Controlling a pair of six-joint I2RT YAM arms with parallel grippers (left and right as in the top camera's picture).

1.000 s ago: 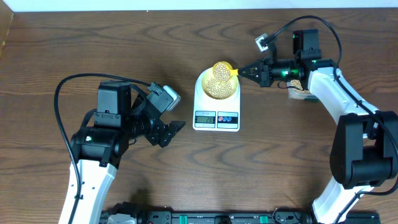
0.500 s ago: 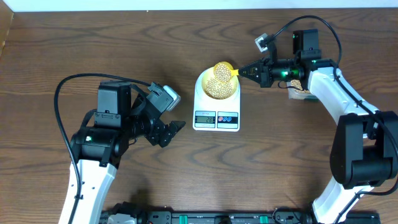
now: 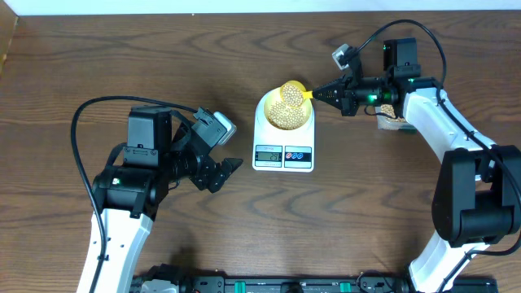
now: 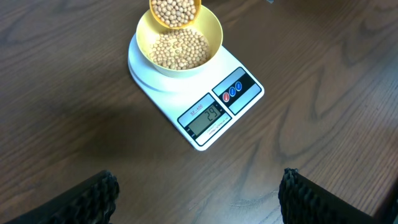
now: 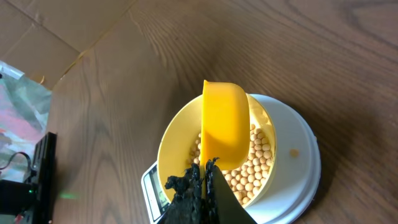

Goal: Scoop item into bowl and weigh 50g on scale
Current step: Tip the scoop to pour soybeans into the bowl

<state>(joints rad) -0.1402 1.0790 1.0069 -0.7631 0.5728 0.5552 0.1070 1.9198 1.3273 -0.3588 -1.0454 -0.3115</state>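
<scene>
The white scale (image 3: 283,151) sits mid-table, and its display (image 4: 204,115) seems to read 29. On it stands the pale yellow bowl (image 3: 267,114), partly filled with beige beans (image 4: 180,50). My right gripper (image 3: 319,94) is shut on the handle of a bright yellow scoop (image 5: 225,124), which is tilted over the bowl's far side with beans (image 4: 174,9) still in it. In the right wrist view the bowl's rim (image 5: 169,140) and the beans (image 5: 256,168) lie below the gripper (image 5: 205,169). My left gripper (image 4: 199,199) hangs open and empty over bare wood, near-left of the scale.
A container (image 3: 392,120) with brownish contents is mostly hidden under the right arm. One stray bean (image 5: 293,152) lies on the scale's platform. Cardboard and a plastic bag (image 5: 22,106) show at the far edge in the right wrist view.
The right wrist has rolled very slightly with the scoop still over the bowl. The left arm has not moved.
</scene>
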